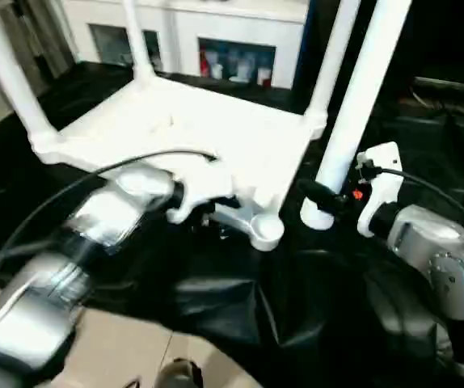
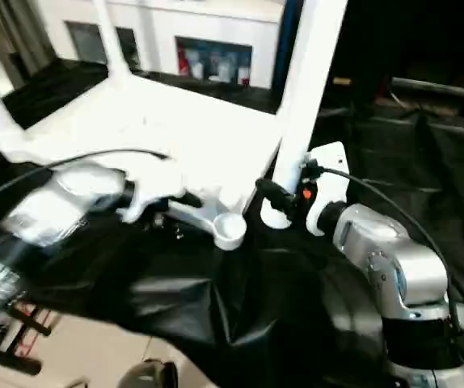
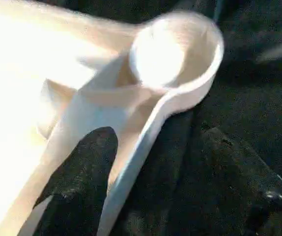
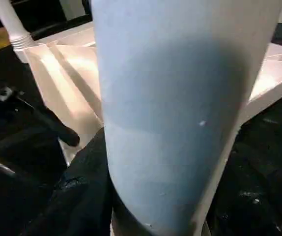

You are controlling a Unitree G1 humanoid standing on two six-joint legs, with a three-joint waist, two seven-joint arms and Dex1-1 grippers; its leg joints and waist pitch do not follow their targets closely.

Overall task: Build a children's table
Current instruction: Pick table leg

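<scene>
**Ana:** On the black cloth near its front edge, the tabletop lies upside down. Three legs stand up from its corners. The socket at the near corner has no leg in it.

**Ben:** Where is the last leg?

**Ana:** The right gripper has its jaws closed almost fully around the fourth leg, low down. The leg stands up, with its foot just beside the empty socket, not in it.

**Ben:** And the other hand?

**Ana:** The left gripper sits at the rim by that socket. One finger lies inside the rim, one outside. The jaws look partly open, and I cannot tell if they squeeze the rim.

**Ben:** What could go wrong?

**Ana:** I think the leg could miss. It is long and held near the bottom, so it could tip. It could also hit the socket's edge and push the tabletop away on the slippery cloth. If the left gripper is loose, nothing stops that slide.
</scene>
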